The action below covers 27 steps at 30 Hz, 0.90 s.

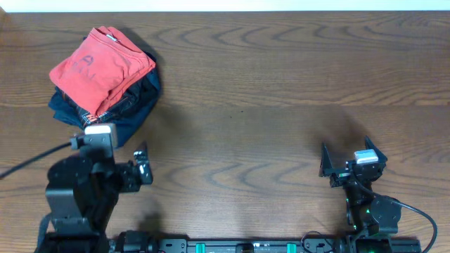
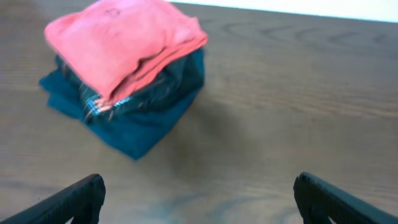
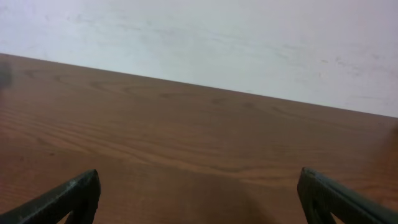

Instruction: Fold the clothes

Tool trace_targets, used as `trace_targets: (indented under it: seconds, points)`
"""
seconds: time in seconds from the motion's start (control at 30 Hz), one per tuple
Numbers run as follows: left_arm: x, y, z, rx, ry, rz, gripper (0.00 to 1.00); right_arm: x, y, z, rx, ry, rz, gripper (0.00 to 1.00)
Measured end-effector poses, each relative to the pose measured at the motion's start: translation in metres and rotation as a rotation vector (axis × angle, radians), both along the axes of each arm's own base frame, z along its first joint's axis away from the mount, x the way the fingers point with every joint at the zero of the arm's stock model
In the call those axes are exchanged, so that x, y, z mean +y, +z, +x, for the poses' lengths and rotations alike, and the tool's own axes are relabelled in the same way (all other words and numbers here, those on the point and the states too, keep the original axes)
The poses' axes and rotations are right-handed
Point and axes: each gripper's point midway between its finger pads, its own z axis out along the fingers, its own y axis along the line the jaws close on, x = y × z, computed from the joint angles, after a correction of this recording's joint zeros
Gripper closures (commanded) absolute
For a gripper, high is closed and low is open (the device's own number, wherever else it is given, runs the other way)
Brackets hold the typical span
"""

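Stretching across every view is the brown wooden table (image 1: 253, 91), the biggest thing here, and most of its surface is bare. Behind its far edge the right wrist view shows a pale wall (image 3: 249, 43).

Next in size are the two arms, both at the near edge and well apart from each other, one at each side.

The clothes sit in the far left corner as one small stack. At the bottom is a dark navy garment (image 1: 130, 109), folded, with its edges sticking out on the near and right sides. On top of it lies the red T-shirt (image 1: 102, 67), folded into a compact, roughly square bundle and turned at an angle to the table edge. A faint mark shows on its upper face, too small to read.

The left gripper (image 2: 199, 186) points toward the stack from near it without touching it; its jaws stand wide apart with only table between them. The right gripper (image 1: 349, 160) is far from the clothes, jaws likewise spread wide and holding nothing.

As for progress, I judge the folding done or nearly so: the shirt is already folded and stacked, nothing lies spread out, and neither arm is at work on cloth. At most, the loose lower edges might be squared up.

No box, basket or other container is visible; the stack rests straight on the wood.
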Motion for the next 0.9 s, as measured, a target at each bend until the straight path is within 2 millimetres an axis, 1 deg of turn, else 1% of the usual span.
trace_targets:
  seconds: [0.07,0.13,0.2,0.23,0.33,0.4,0.53,0.57,0.7,0.77,0.9]
  points:
    - [0.003,-0.007,-0.007,0.001,0.015,0.000,0.02,0.000,0.000,0.000,0.000,0.000,-0.001,0.01]
    - [0.004,-0.023,-0.013,0.009,0.022,0.000,0.02,0.000,0.000,0.000,0.000,0.001,-0.002,0.01]
    - [0.004,-0.042,-0.015,0.006,0.024,0.000,0.02,0.000,0.000,0.000,0.000,0.001,-0.004,0.01]
    - [0.005,-0.055,-0.014,0.002,0.025,0.000,0.02,0.000,0.000,0.000,-0.001,0.002,-0.004,0.01]
    - [0.005,-0.087,-0.007,-0.032,0.026,0.000,0.02,0.000,0.000,0.000,-0.002,0.003,-0.005,0.01]
    - [0.005,-0.104,0.000,-0.084,0.026,0.001,0.02,0.000,0.000,0.000,-0.001,0.003,-0.005,0.01]
    - [0.006,-0.125,0.018,-0.223,0.026,0.004,0.02,0.000,0.000,0.000,-0.001,0.003,-0.005,0.01]
    - [0.006,-0.129,0.022,-0.257,0.026,0.004,0.02,0.000,0.000,0.000,-0.001,0.003,-0.005,0.01]
    - [0.006,-0.128,0.037,-0.409,0.026,0.007,0.02,0.000,0.000,0.000,-0.001,0.003,-0.005,0.01]
    - [0.007,-0.119,0.044,-0.497,0.023,0.015,0.02,0.000,0.000,0.000,-0.001,0.003,-0.005,0.01]
    - [0.007,-0.114,0.047,-0.549,0.000,0.080,0.02,0.000,0.000,0.000,-0.001,0.003,-0.005,0.01]
